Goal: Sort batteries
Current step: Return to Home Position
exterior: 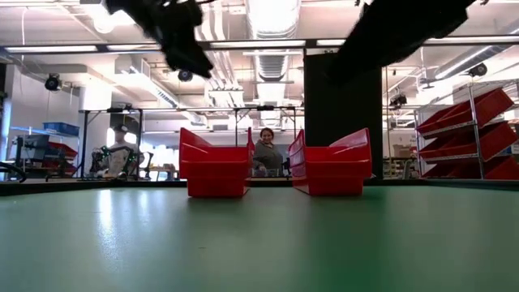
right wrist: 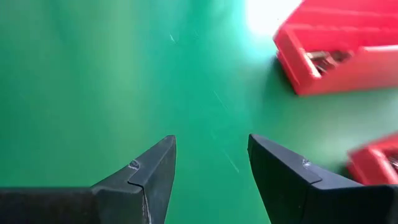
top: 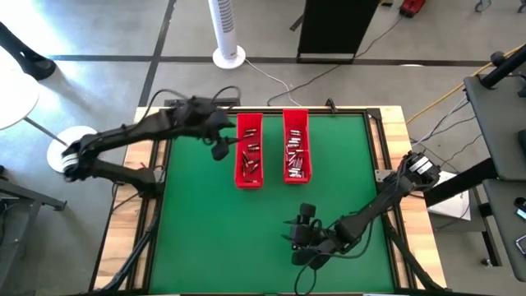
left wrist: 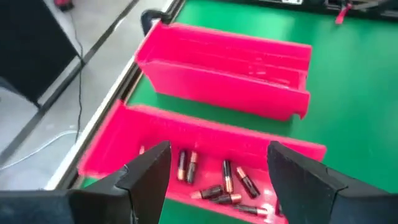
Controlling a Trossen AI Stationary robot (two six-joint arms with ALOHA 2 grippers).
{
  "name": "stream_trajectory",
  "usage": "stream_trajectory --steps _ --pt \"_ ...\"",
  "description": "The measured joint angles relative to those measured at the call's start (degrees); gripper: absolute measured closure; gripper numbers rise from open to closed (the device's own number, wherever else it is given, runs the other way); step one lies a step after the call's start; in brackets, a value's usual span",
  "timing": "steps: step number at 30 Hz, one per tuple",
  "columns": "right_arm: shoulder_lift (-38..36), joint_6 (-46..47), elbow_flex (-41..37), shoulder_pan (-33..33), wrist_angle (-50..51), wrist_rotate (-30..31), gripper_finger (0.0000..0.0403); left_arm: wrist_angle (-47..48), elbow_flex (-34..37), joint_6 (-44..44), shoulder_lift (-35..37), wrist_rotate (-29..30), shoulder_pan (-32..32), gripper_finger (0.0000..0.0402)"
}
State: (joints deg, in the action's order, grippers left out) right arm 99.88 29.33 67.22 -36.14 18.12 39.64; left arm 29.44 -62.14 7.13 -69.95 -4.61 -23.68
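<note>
Left gripper point(top: 219, 150) raised just beside the left red tray point(top: 249, 183) toward the desk's point(top: 205, 238) far edge, right gripper point(top: 300, 232) near its front edge, batteries point(top: 251, 156) lying in both trays. Seen low, trays side by side under dark arms. Seen from the wrists, left fingers point(left wrist: 149, 171) spread before brown batteries, right fingers point(right wrist: 152, 168) parted above green desk.

Bright ceiling lights point(exterior: 272, 20) overhead; white glare on the green table point(right wrist: 93, 74) beside a red tray point(right wrist: 348, 62).
</note>
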Motion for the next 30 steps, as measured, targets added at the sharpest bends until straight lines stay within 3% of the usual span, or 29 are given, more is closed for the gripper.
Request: stream_trajectory --steps 5,10,16,22,30 --pt "0.0 -6.8 -7.1 1.8 -18.4 -0.7 0.0209 -12.1 16.4 -5.9 10.7 0.0 1.2 0.0159" --pt "0.0 -11.8 -12.3 8.3 -31.2 -8.0 0.0209 -19.8 26.8 -10.3 18.3 0.2 4.8 0.0159" --pt "0.1 -18.5 -9.8 15.1 -28.6 -9.3 0.0209 -27.3 33.9 -14.1 25.7 0.6 11.6 0.0159" --pt "0.1 -21.6 -0.9 17.3 -12.8 -9.7 0.0209 -30.0 40.6 -20.0 30.1 1.5 19.0 0.0159" --pt "1.0 -23.4 1.9 20.2 -9.0 -14.2 0.0209 -31.4 45.7 -27.3 24.7 24.1 38.0 0.0159"
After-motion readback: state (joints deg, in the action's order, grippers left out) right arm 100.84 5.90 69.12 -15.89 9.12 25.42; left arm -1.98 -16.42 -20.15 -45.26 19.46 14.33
